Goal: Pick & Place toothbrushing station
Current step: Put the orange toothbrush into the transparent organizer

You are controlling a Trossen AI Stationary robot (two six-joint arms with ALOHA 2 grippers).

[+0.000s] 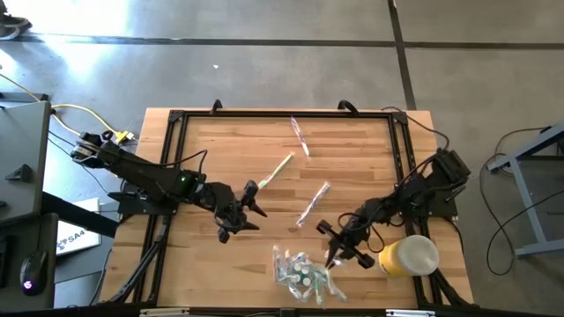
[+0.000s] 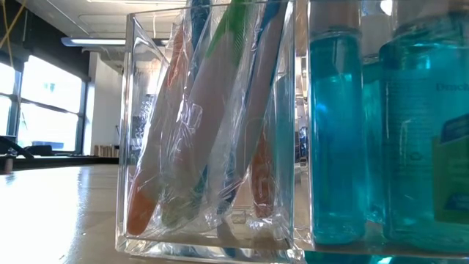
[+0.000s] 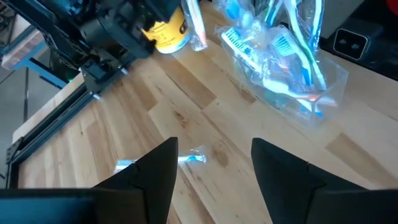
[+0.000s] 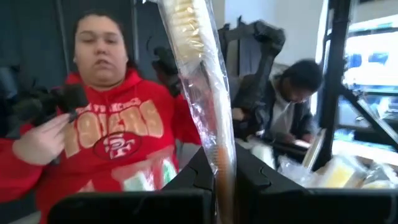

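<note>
A clear box (image 1: 304, 275) at the table's near edge holds several wrapped toothbrushes (image 2: 212, 125), which stand slanted inside it, seen close in the low view. My right gripper (image 1: 345, 255) hovers just right of the box, shut on a wrapped toothbrush (image 4: 199, 81). My left gripper (image 1: 245, 214) stands open over the table's middle left with nothing between its fingers. Three more toothbrushes lie flat on the wood: a green one (image 1: 276, 170) and two wrapped ones (image 1: 300, 136), (image 1: 313, 202). My right gripper pinches the wrapped toothbrush's handle (image 4: 222, 165) between its two fingers, through the clear wrapper. The brush stands up out of the fingers, its bristle head (image 4: 183, 22) on top. The fingers hide the handle's lower end.
A yellow cup (image 1: 410, 255) stands by the right arm, near the table's right edge. Blue bottles (image 2: 388, 125) stand beside the box in the low view. A black frame (image 1: 172, 167) rims the table. Two people show behind the table in the right wrist view.
</note>
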